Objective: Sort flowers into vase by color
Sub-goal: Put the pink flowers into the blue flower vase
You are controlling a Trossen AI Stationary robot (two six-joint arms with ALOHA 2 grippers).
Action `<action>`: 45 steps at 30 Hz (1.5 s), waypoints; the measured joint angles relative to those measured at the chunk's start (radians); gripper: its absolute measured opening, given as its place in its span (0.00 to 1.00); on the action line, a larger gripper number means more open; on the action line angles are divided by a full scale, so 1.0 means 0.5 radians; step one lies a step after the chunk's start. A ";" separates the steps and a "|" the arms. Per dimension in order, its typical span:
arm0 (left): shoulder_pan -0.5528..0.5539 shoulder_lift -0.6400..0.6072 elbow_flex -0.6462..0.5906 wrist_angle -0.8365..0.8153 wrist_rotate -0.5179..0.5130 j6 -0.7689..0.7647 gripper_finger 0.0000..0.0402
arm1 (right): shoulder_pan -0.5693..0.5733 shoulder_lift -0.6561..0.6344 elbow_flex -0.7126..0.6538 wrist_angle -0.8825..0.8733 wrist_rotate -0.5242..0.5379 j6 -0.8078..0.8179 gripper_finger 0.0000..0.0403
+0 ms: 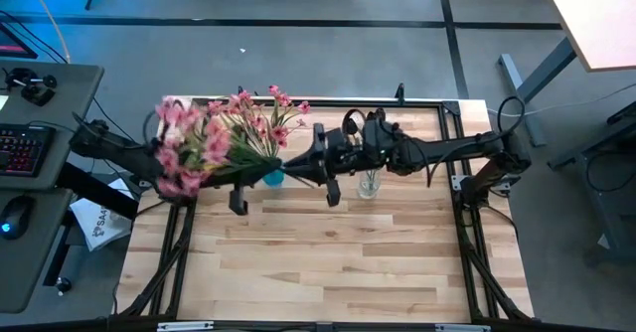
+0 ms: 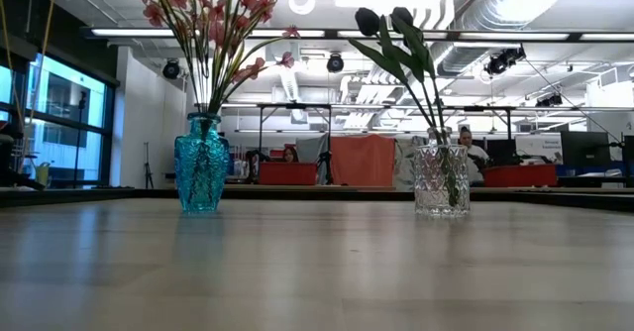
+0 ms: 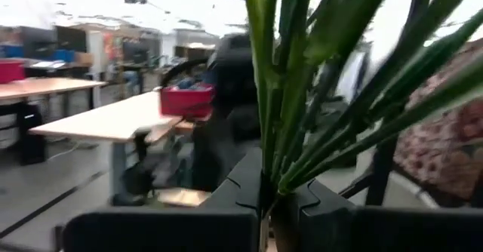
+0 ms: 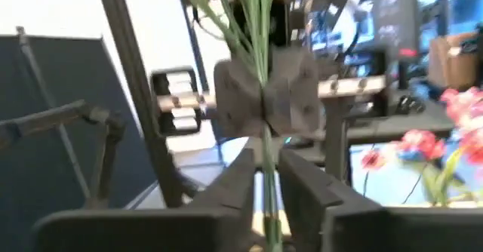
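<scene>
High view | left gripper [image 1: 260, 166] pinches pink flowers [image 1: 214, 133] over blue vase [image 1: 272, 178] | right gripper [image 1: 308, 163] pinches a stem [image 4: 266, 169] beside them | tulips [image 2: 388, 24] in clear vase [image 2: 441, 180]

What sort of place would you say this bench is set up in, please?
Probably an open robotics lab or workshop: rows of work tables behind, exposed ceiling ducts, and a keyboard at a desk beside the wooden table.

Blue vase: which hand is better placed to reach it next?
Probably left: the left hand, shut on green stems, sits nearer the blue vase; the right hand, gripping a thin stem, sits close by too.
</scene>
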 joint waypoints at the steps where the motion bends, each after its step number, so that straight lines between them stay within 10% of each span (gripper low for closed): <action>1: -0.001 -0.040 0.000 -0.066 -0.041 0.001 0.00 | -0.006 -0.018 0.000 0.005 0.030 -0.015 0.18; 15: -0.268 -0.538 -0.082 -1.518 -0.514 -0.769 0.00 | -0.015 -0.465 0.001 -0.531 0.671 -0.349 0.75; 27: -0.019 -0.768 -0.898 -0.557 -0.543 -0.442 0.00 | -0.031 -0.493 0.001 -0.585 0.712 -0.348 0.77; 45: 0.426 -1.050 -1.005 -0.672 -0.212 -0.191 0.00 | -0.032 -0.492 0.001 -0.654 0.712 -0.243 0.77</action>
